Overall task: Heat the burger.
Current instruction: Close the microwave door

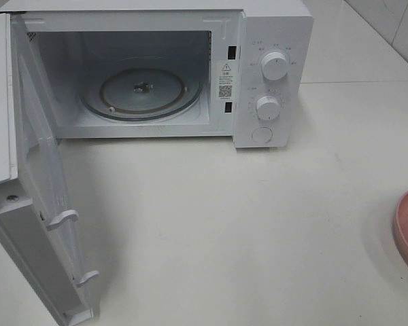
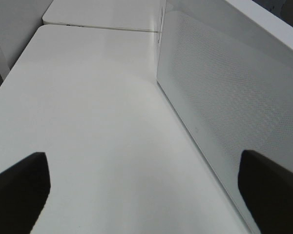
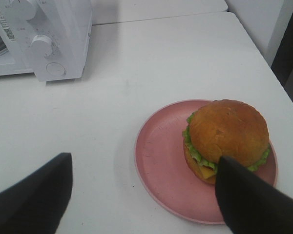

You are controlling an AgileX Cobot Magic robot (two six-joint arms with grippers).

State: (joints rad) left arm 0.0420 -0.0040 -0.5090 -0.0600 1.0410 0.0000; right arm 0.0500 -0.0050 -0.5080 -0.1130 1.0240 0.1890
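1. A white microwave [image 1: 190, 68] stands at the back of a white table [image 1: 224, 224], its door [image 1: 41, 197] swung wide open toward the left of the high view.
2. Inside the cavity, the glass turntable [image 1: 141, 92] lies bare. Two round knobs [image 1: 274, 66] and a round button sit stacked on the control panel at the oven's right.
3. The burger [image 3: 227, 139] sits on a pink plate [image 3: 161, 161] on the table, well apart from the microwave and off to its right; it rests toward one side of the plate, its glossy brown bun on top, with green lettuce and yellow cheese showing at the edge.
4. Only the plate's rim shows at the right edge of the high view; the burger itself is outside that view.
5. The right gripper [image 3: 141, 195] hangs above the plate's near edge with its jaws spread wide, gripping nothing. One dark finger [image 3: 254, 200] overlaps the burger's near side in the wrist view; whether it touches cannot be told.
6. The left gripper [image 2: 146, 192] is released too, its jaws spread wide over bare table beside the door's perforated outer face, empty.
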